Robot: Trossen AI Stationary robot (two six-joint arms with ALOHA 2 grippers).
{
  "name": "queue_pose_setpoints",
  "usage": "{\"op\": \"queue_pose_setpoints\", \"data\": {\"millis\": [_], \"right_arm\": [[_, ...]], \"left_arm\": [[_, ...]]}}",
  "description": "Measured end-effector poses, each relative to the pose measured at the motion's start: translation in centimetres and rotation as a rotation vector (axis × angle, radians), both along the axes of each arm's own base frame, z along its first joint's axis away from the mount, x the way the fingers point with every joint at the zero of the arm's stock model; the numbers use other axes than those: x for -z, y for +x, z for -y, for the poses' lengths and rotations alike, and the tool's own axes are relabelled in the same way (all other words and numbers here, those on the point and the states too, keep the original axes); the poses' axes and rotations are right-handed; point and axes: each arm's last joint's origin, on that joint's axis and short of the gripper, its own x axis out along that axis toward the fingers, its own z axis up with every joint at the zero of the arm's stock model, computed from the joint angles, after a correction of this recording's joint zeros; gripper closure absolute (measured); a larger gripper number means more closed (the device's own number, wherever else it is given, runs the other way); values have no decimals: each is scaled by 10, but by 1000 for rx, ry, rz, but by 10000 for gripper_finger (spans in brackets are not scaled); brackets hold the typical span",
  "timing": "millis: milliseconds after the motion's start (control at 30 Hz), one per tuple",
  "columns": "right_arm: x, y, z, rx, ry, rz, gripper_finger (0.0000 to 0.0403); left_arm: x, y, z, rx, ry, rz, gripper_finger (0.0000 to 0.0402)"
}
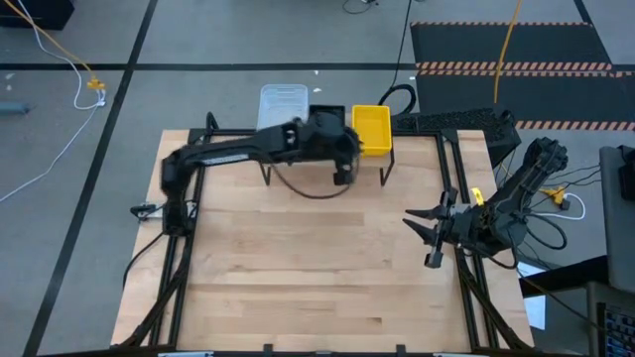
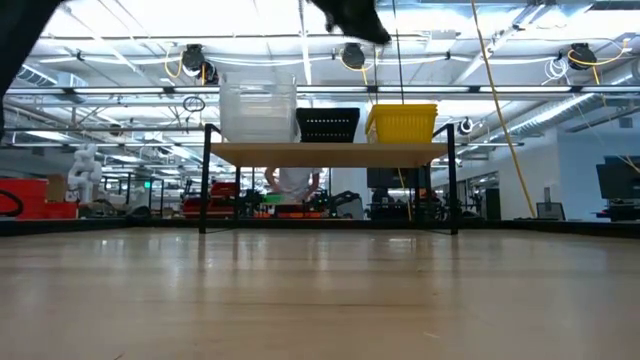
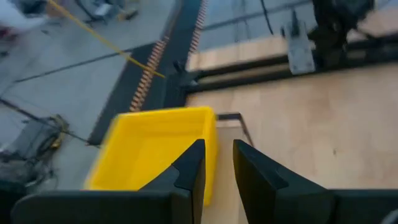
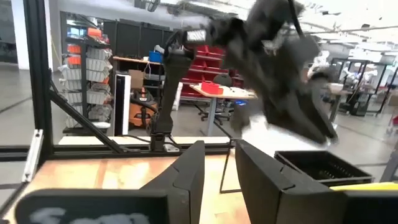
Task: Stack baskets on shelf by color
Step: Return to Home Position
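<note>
Holding clear baskets [image 2: 258, 110], black baskets [image 2: 328, 124] and yellow baskets [image 2: 402, 122] in separate colour stacks along the shelf [image 2: 330, 153] at twelve o'clock. Hovering the left gripper [image 1: 343, 171] just beside the yellow stack, fingers [image 3: 186, 174] released and empty, probably with nothing left to carry. Resting the right gripper [image 1: 424, 236] at three o'clock, spread and empty.

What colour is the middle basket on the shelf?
Black basket, perforated; low view shows it best.

You had one shelf [image 2: 330, 152] with three basket stacks. One yellow stack [image 3: 149, 146] sat just ahead of the left gripper [image 3: 217, 149], one black stack [image 2: 328, 124] next along, and one clear stack [image 2: 258, 108] farthest from it. Baskets per stack: could not tell. Grippers numbered two, counting the right gripper [image 4: 219, 148].
</note>
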Motion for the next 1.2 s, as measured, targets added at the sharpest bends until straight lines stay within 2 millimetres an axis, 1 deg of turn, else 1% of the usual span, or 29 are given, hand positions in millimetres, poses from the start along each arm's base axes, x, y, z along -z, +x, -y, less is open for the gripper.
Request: {"op": "queue_pose_setpoints", "data": {"millis": [67, 167, 200, 267, 300, 333, 400, 467, 533, 567, 633, 667, 733, 800, 867, 933, 1000, 1067, 1200], "right_arm": [[0, 2, 2, 10, -27, -7, 316], [6, 7, 7, 60, -138, -63, 316], [13, 10, 10, 79, -170, -85, 316], [29, 18, 18, 66, -226, -108, 316], [35, 22, 22, 35, -235, -94, 316], [39, 26, 27, 0, -231, -69, 316], [41, 30, 35, -100, -174, 24, 316], [44, 33, 40, -202, -107, 82, 316], [50, 35, 43, -274, -40, 90, 316], [54, 36, 44, -295, -11, 81, 316], [62, 36, 46, -275, 29, 42, 316], [65, 36, 47, -247, 41, 32, 316], [70, 34, 49, -205, 37, 8, 316], [77, 32, 49, -212, -4, -17, 316], [90, 29, 49, -241, -32, -54, 316], [101, 25, 51, -236, -35, -67, 316], [108, 20, 54, -220, -31, -48, 316], [114, 14, 58, -184, -27, -12, 316], [120, 0, 64, -167, -26, 78, 316]], "left_arm": [[-23, -18, 6, -41, -10, 34, 317], [-54, -52, 12, -74, -53, 86, 331], [-60, -64, 14, -83, -68, 102, 340], [-57, -84, 19, -97, -102, 114, 361], [-51, -91, 22, -101, -115, 121, 372], [-40, -98, 25, -101, -129, 114, 384], [-8, -113, 35, -98, -167, 87, 396], [22, -128, 48, -75, -198, 104, 393], [50, -145, 62, -43, -224, 155, 386], [63, -152, 68, -28, -243, 186, 384], [88, -169, 79, 8, -262, 215, 382], [95, -178, 83, 26, -267, 241, 381], [103, -197, 88, 51, -275, 308, 382], [108, -215, 89, 61, -283, 368, 387], [115, -232, 88, 62, -290, 396, 394], [118, -249, 87, 71, -283, 448, 398], [123, -263, 87, 80, -273, 492, 396], [132, -275, 86, 83, -273, 514, 388], [143, -295, 86, 90, -273, 565, 379]]}}
